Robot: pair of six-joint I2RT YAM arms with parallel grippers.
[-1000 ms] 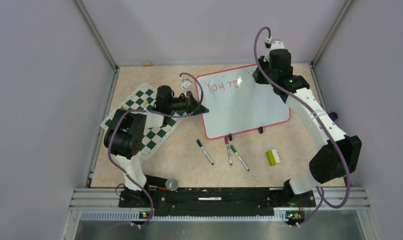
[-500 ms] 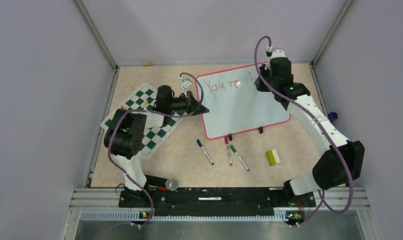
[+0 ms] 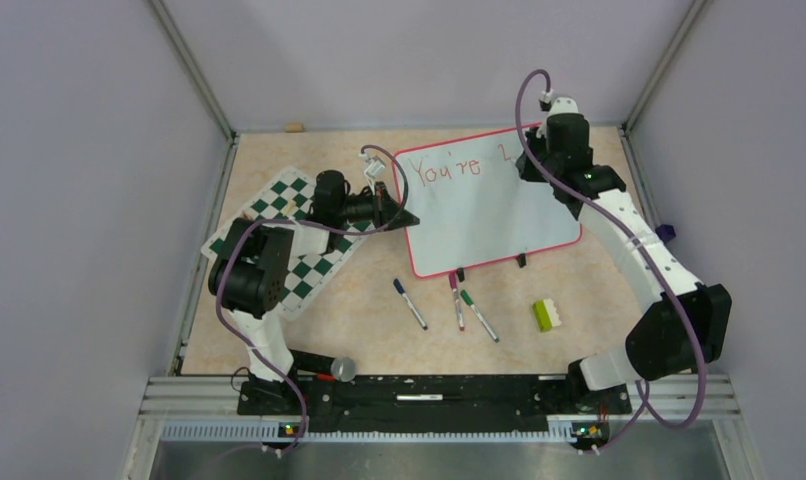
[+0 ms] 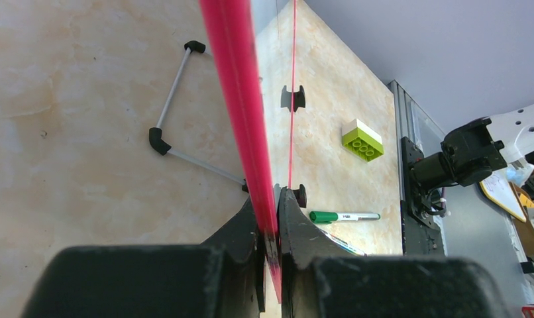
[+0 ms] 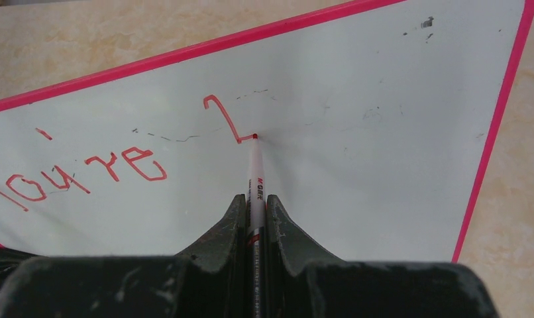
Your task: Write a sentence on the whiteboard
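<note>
Whiteboard [image 3: 489, 215] lies at one o'clock on the table [image 3: 329, 330]; your left gripper [image 4: 269, 197] pinches its nine o'clock pink edge, your right gripper [image 5: 256, 200] clamps a red marker [image 5: 254, 159], tip touching the board.

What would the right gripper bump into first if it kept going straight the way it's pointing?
Most likely the whiteboard. The right gripper points at its white face, and the marker in its jaws has its tip on the board, at the end of a red 2.

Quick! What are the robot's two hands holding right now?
Left gripper: closed on the whiteboard frame.
Right gripper: closed on the red marker.
</note>
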